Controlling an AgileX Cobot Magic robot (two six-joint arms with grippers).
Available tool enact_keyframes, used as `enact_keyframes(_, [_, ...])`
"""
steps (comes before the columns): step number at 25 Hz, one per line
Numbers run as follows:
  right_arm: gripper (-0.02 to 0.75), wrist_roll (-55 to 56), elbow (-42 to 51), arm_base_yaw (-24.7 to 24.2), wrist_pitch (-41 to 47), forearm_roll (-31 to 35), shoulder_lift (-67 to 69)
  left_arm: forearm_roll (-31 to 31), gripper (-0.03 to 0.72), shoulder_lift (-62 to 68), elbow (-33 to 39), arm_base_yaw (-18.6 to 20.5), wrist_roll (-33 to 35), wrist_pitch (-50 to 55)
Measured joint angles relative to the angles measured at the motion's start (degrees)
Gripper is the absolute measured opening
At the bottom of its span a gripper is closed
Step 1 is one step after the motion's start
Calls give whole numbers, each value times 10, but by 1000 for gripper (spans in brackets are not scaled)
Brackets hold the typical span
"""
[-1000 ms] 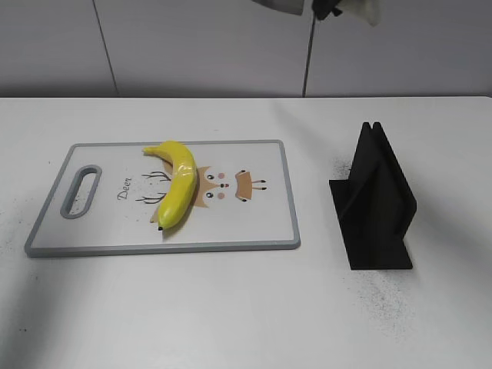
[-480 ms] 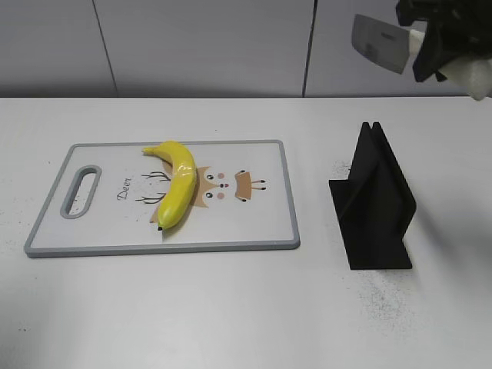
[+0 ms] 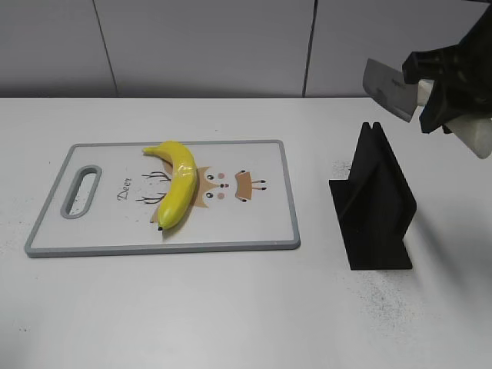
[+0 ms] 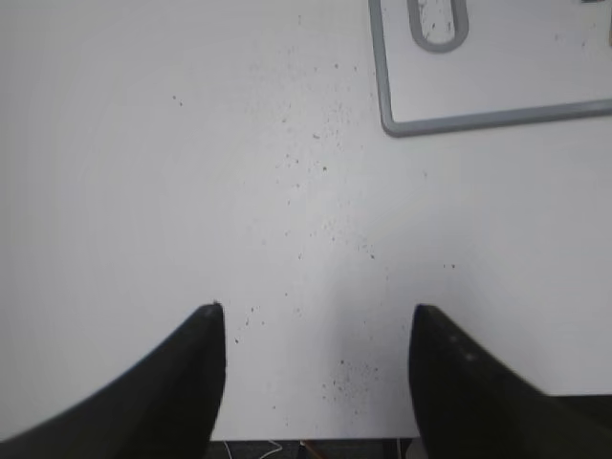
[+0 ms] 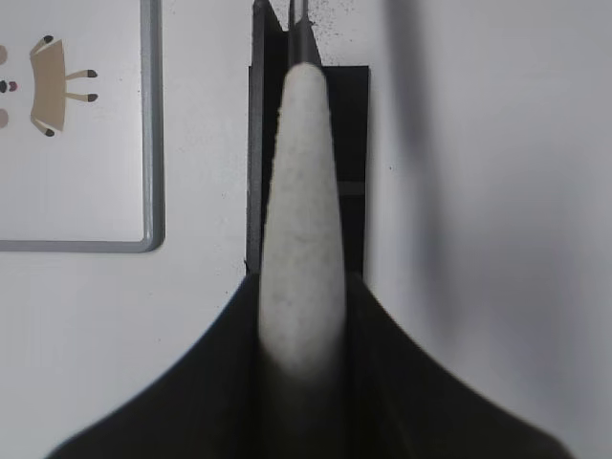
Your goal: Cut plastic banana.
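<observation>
The plastic banana (image 3: 178,184) lies whole on the cutting board (image 3: 254,223), near its middle. My right gripper (image 3: 442,92) is shut on a knife with a white handle (image 3: 473,134) and a grey blade (image 3: 388,88), held in the air above the black knife stand (image 3: 377,204). In the right wrist view the handle (image 5: 304,191) runs between the shut jaws of the gripper (image 5: 304,287), lined up over the stand (image 5: 356,124). My left gripper (image 4: 316,320) is open and empty over bare table. It does not show in the exterior view.
The board's grey rim and handle hole corner (image 4: 497,117) show at the upper right of the left wrist view. The board edge with a deer drawing (image 5: 96,191) lies left of the stand. The table's front edge runs just under the left fingers.
My right gripper has carried the knife from the top middle of the exterior view to the right and down, to above the black stand. The banana and board have not moved.
</observation>
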Motion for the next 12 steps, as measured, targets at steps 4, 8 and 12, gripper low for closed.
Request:
enact_keyframes(4, [160, 1, 9, 0, -7, 6, 0, 0, 568, -55, 80, 0, -2, -12])
enact_keyframes(8, [160, 1, 13, 1, -9, 15, 0, -2, 568, -111, 146, 0, -2, -21])
enact_keyframes(12, [160, 2, 13, 1, -9, 21, 14, -16, 561, -175, 172, 0, -2, -24])
